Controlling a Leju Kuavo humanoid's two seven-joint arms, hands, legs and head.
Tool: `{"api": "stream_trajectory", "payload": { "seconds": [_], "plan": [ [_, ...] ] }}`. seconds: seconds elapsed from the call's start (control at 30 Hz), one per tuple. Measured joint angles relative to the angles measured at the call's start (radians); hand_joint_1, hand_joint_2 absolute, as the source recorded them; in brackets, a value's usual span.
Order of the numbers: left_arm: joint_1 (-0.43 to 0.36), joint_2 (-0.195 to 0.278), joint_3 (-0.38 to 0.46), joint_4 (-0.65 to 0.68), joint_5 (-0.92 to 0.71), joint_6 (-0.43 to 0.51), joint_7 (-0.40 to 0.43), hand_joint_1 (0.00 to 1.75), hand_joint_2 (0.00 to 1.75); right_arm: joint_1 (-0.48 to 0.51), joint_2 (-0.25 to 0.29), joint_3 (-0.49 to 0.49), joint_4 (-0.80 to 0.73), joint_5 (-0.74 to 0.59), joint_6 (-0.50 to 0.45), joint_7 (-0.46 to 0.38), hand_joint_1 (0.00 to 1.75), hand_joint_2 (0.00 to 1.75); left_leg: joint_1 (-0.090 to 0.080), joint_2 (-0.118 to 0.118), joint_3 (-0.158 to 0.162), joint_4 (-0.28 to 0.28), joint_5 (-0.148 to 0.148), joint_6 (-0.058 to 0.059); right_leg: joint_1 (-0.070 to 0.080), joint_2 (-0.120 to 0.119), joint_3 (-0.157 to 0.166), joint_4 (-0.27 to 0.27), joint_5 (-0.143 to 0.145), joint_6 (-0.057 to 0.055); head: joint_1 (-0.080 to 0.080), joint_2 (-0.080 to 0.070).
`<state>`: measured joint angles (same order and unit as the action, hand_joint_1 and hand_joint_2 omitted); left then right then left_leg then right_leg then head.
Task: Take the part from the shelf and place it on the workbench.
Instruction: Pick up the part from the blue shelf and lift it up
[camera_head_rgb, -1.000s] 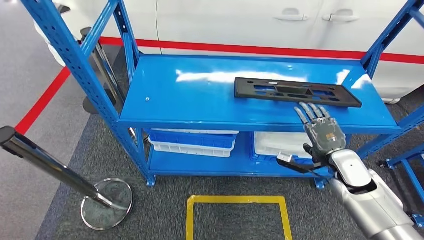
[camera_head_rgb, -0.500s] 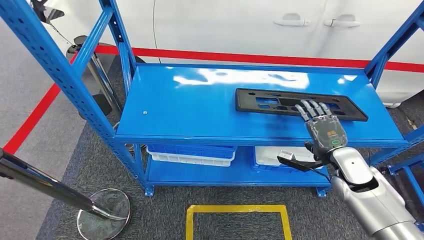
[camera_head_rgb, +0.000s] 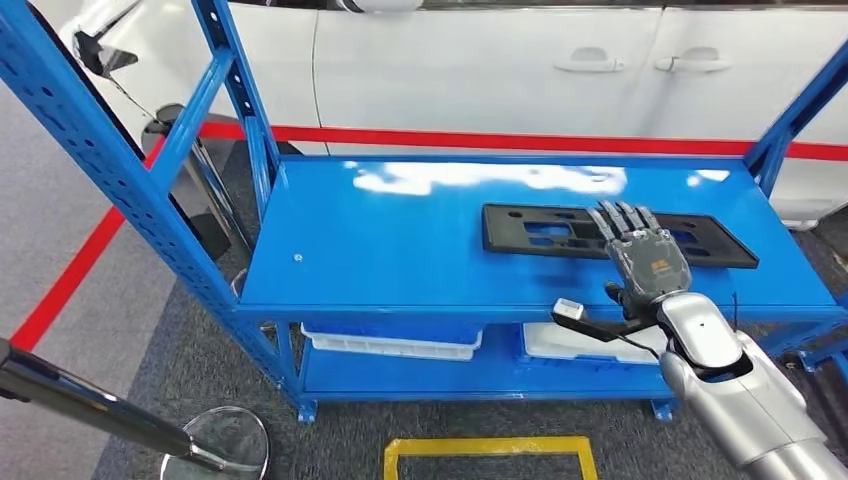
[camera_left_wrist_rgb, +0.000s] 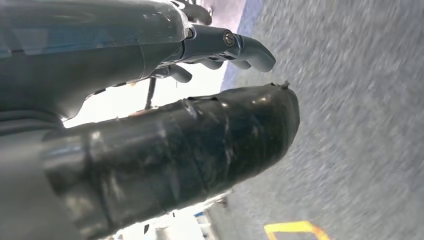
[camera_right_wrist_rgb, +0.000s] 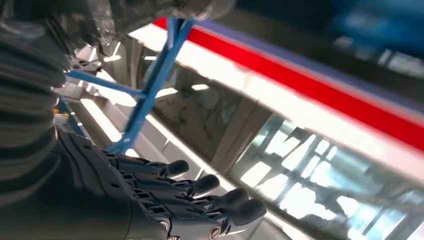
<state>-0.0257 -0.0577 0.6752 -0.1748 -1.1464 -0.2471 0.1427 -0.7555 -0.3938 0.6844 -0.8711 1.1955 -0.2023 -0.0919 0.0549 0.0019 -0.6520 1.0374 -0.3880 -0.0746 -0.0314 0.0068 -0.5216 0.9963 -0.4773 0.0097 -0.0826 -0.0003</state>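
- The part (camera_head_rgb: 560, 229), a flat black perforated panel, lies on the top deck of the blue shelf (camera_head_rgb: 400, 240), toward its right end.
- We judge it stiff, light and thin; lying flush on glossy paint, it offers little edge to get under.
- We would take hold along the near long edge, close to the middle, to limit tilt.
- The right hand (camera_head_rgb: 645, 255) reaches over the panel with fingers extended and apart, holding nothing; whether they touch it we cannot tell.
- The left hand (camera_left_wrist_rgb: 210, 45) hangs beside the body, fingers loosely curled and apart, holding nothing.
- The right hand covers the panel's middle.
- The right wrist view is blurred.
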Motion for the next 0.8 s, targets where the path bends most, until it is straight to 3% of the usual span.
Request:
{"api": "stream_trajectory", "payload": {
  "seconds": [0.03, 0.1, 0.17, 0.2, 0.33, 0.47, 0.5, 0.6, 0.63, 0.67, 0.73, 0.77, 0.8],
  "plan": [
    [0.000, -0.001, 0.000, 0.001, 0.001, 0.000, -0.001, 0.00, 0.00, 0.000, 0.000, 0.000, 0.000, 0.000, 0.001, 0.000, 0.00, 0.00, -0.003, 0.000, -0.004, 0.003, -0.011, 0.003, 0.000, 0.000, -0.001, 0.005, -0.002, 0.002, -0.001, 0.000],
    [-0.004, -0.001, 0.000, 0.002, 0.004, 0.003, -0.005, 0.00, 0.00, -0.002, -0.001, 0.000, 0.002, 0.000, 0.009, 0.000, 0.00, 0.00, -0.007, -0.002, -0.009, 0.014, -0.030, 0.028, 0.003, 0.002, -0.011, 0.018, -0.010, 0.010, -0.002, 0.000],
    [-0.006, 0.000, 0.003, 0.002, 0.011, 0.006, -0.015, 0.00, 0.00, -0.014, -0.006, 0.000, 0.003, -0.031, 0.047, -0.022, 0.00, 0.00, -0.007, -0.007, -0.012, 0.023, -0.028, 0.057, 0.003, 0.002, -0.014, 0.016, -0.021, 0.009, 0.001, 0.000],
    [-0.006, 0.000, 0.004, 0.002, 0.015, 0.007, -0.020, 0.00, 0.00, -0.024, -0.008, 0.000, 0.004, -0.053, 0.070, -0.038, 0.00, 0.00, -0.006, -0.010, -0.014, 0.024, -0.025, 0.064, 0.003, 0.001, -0.009, 0.009, -0.024, 0.006, 0.003, 0.000],
    [-0.008, 0.000, 0.012, 0.002, 0.021, 0.007, -0.028, 0.00, 0.00, -0.055, -0.011, 0.000, 0.010, -0.095, 0.116, -0.070, 0.00, 0.00, -0.008, -0.019, -0.014, 0.024, -0.030, 0.076, 0.002, 0.000, 0.004, -0.005, -0.023, -0.002, 0.005, 0.000],
    [-0.009, 0.000, 0.018, 0.002, 0.024, 0.007, -0.029, 0.00, 0.00, -0.065, -0.011, 0.000, 0.014, -0.108, 0.124, -0.072, 0.00, 0.00, -0.014, -0.021, -0.013, 0.024, -0.033, 0.081, 0.001, -0.003, 0.005, -0.009, -0.023, -0.001, 0.005, 0.000],
    [-0.009, 0.000, 0.020, 0.002, 0.025, 0.007, -0.029, 0.00, 0.00, -0.067, -0.011, 0.000, 0.015, -0.110, 0.124, -0.072, 0.00, 0.00, -0.017, -0.022, -0.012, 0.025, -0.035, 0.086, 0.000, -0.004, 0.007, -0.013, -0.022, 0.008, 0.004, 0.000],
    [-0.010, 0.001, 0.026, 0.002, 0.026, 0.007, -0.030, 0.00, 0.00, -0.071, -0.011, 0.000, 0.016, -0.114, 0.125, -0.072, 0.00, 0.00, -0.019, -0.019, 0.001, 0.008, -0.033, 0.110, -0.005, -0.006, 0.016, -0.022, -0.021, 0.054, 0.005, 0.000],
    [-0.010, 0.001, 0.027, 0.002, 0.026, 0.007, -0.031, 0.00, 0.00, -0.073, -0.011, 0.000, 0.017, -0.115, 0.126, -0.072, 0.00, 0.00, -0.016, -0.016, 0.010, -0.003, -0.029, 0.116, -0.006, -0.006, 0.009, -0.004, -0.032, 0.058, 0.006, 0.000],
    [-0.010, 0.001, 0.027, 0.002, 0.026, 0.006, -0.031, 0.00, 0.00, -0.075, -0.011, 0.000, 0.017, -0.116, 0.126, -0.072, 0.00, 0.00, -0.014, -0.013, 0.018, -0.014, -0.025, 0.121, -0.007, -0.006, -0.011, 0.038, -0.054, 0.055, 0.008, 0.000],
    [-0.011, 0.001, 0.028, 0.002, 0.026, 0.006, -0.031, 0.00, 0.00, -0.077, -0.011, 0.000, 0.020, -0.116, 0.127, -0.072, 0.00, 0.00, -0.015, -0.009, 0.025, -0.021, -0.022, 0.123, -0.007, -0.006, -0.080, 0.170, -0.112, 0.046, 0.009, 0.000],
    [-0.011, 0.001, 0.028, 0.002, 0.026, 0.005, -0.031, 0.00, 0.00, -0.075, -0.011, 0.000, 0.022, -0.116, 0.128, -0.072, 0.00, 0.00, -0.016, -0.009, 0.026, -0.021, -0.022, 0.122, -0.008, -0.006, -0.116, 0.230, -0.131, 0.044, 0.009, 0.000],
    [-0.011, 0.001, 0.028, 0.002, 0.026, 0.005, -0.031, 0.00, 0.00, -0.072, -0.011, 0.000, 0.024, -0.116, 0.129, -0.073, 0.00, 0.00, -0.015, -0.009, 0.027, -0.020, -0.023, 0.120, -0.010, -0.006, -0.138, 0.261, -0.130, 0.044, 0.010, 0.000]
  ]
}}
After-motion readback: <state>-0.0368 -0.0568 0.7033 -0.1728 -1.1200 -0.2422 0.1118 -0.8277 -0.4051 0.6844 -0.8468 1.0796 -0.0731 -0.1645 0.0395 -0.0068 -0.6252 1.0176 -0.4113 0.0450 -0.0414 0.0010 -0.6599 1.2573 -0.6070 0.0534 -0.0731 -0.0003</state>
